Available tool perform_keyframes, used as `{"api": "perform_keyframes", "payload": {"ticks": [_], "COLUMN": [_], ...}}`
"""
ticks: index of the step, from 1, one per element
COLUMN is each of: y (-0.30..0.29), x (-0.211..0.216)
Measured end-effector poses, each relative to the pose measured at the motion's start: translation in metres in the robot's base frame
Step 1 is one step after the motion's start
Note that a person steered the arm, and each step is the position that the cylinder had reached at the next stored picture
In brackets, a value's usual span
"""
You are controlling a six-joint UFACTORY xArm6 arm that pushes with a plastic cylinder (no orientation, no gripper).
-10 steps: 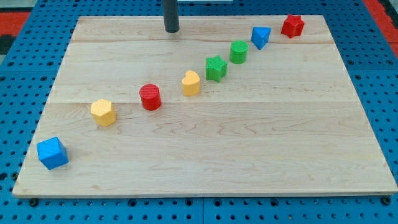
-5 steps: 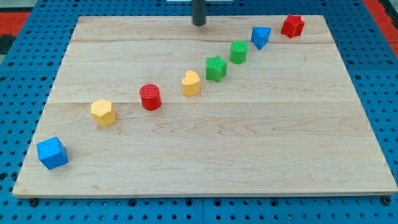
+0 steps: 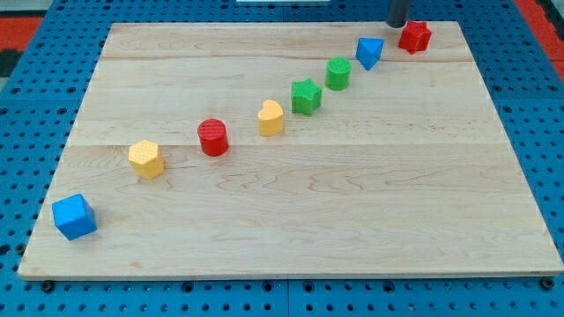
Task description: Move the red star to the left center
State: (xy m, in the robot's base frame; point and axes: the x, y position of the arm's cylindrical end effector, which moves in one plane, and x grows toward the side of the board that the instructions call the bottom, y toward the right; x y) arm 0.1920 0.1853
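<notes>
The red star (image 3: 414, 36) sits near the board's top right corner. My tip (image 3: 397, 24) is at the view's top edge, just up and left of the red star, close to it; I cannot tell if they touch. A blue block (image 3: 369, 52) lies just left of and below the star.
A diagonal line of blocks runs down to the view's left: green cylinder (image 3: 337, 73), green star (image 3: 306, 96), yellow heart (image 3: 270, 117), red cylinder (image 3: 212, 137), yellow hexagon (image 3: 146, 158), blue cube (image 3: 74, 217). The wooden board (image 3: 291, 211) lies on a blue pegboard.
My tip has moved right along the board's top edge, from top centre to beside the red star. No block has moved.
</notes>
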Motion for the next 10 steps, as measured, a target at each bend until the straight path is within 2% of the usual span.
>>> {"api": "perform_keyframes", "payload": {"ticks": [2,4,5,6,7,9,10], "y": [0.003,0.037,0.069,0.072,0.031,0.024,-0.036], "x": [0.0,0.0,0.01,0.04,0.047,0.023,0.033]}}
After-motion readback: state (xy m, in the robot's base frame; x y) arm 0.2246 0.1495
